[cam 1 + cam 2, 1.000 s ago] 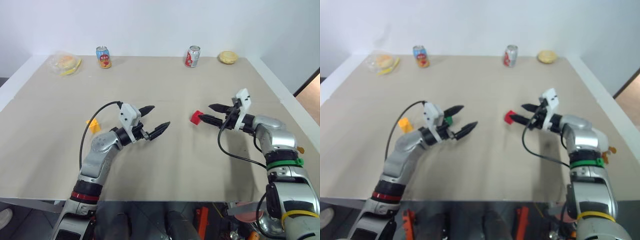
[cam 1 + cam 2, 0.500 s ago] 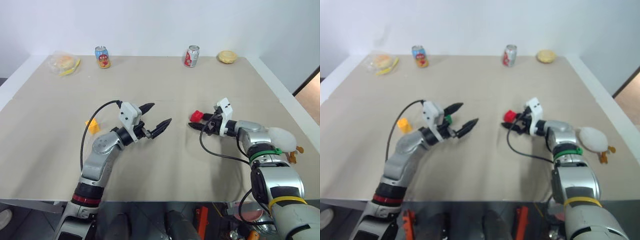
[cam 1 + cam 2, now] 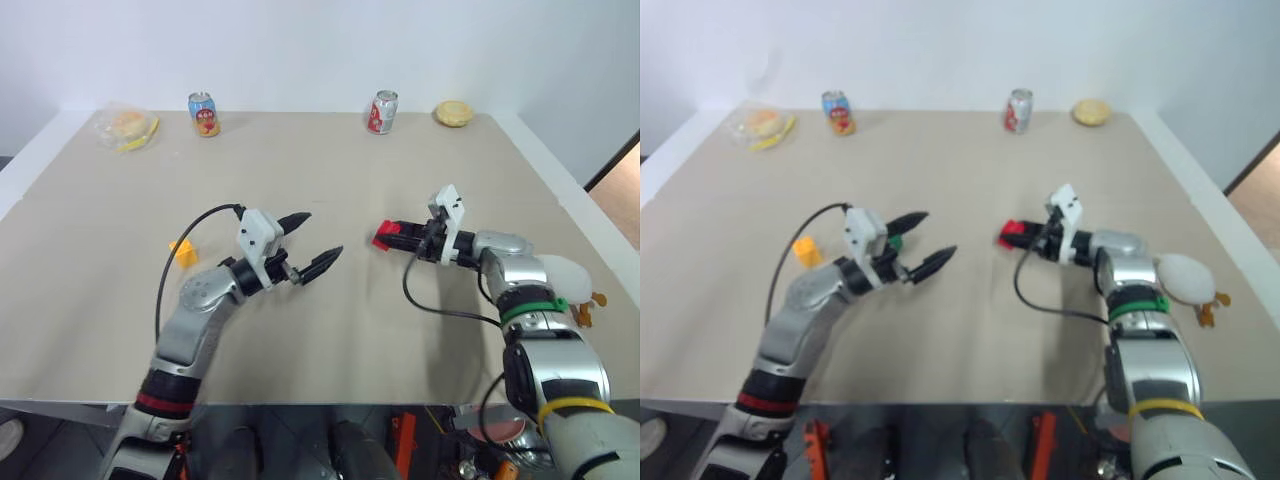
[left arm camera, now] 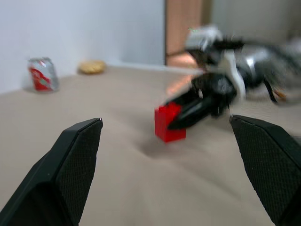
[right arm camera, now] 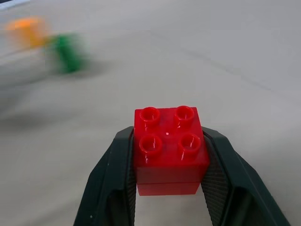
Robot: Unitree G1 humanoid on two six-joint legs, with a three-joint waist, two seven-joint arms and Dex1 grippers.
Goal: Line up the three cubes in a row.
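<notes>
On the left of the counter we see the orange-yellow cube sitting alone, well apart from the other two. Just to its right our left end effector hovers above the surface with its two black fingers spread wide and nothing between them. In the right eye view the green cube peeks out just behind that end effector's upper finger, so it lies between the yellow cube and the middle of the counter.

Further right, the red cube is clamped between the two fingers of our right end effector; the right wrist view shows both pads pressed against its sides, studs facing up, the block seated squarely. It looks to be at or just above the counter, though we cannot tell which.

We judge the step in hand to be carrying the red cube leftward toward the green one. To do it well, we should keep the grip firm and the cube level, travel low, and aim for a spot beside the green cube on the line that runs through yellow and green. The left end effector hangs close to that spot, so we should draw it clear first. We should set the cube flat before letting go, so it does not tip or nudge its neighbour.

Two cans and some food items stand along the far edge, out of our way.
</notes>
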